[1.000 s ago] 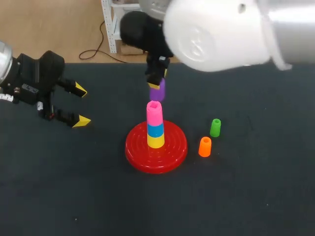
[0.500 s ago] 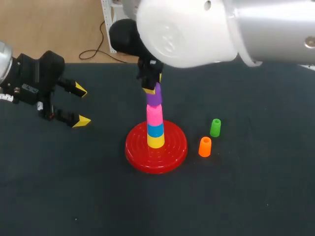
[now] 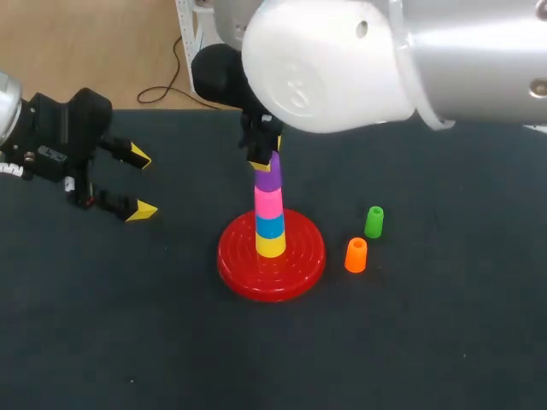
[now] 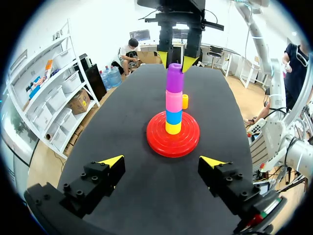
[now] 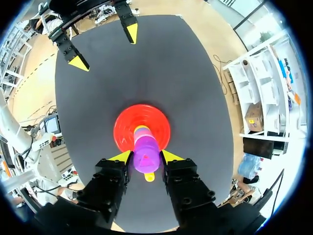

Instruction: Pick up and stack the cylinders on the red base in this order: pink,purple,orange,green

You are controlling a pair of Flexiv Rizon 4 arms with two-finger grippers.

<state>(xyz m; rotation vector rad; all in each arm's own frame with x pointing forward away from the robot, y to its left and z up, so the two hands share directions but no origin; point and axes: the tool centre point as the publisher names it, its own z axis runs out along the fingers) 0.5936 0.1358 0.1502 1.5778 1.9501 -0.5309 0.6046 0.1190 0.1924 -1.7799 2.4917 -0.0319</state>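
Atop pink (image 3: 268,203), purple (image 3: 269,175) now seated, lowered since 1 s ago; right fingers (image 5: 122,156) clasp it, left fingers (image 3: 139,157) spread. Outstanding: orange (image 3: 355,254), green (image 3: 374,221).

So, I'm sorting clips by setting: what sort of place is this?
Probably a robotics lab workbench: a dark table, the right pincer shut on a purple cylinder above a red base, and the left pincer open.

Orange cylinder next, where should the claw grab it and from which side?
Probably from straight above, closing on its upper side walls. The orange cylinder stands upright and free, with the green cylinder and the base both nearby, so a side approach looks tighter.
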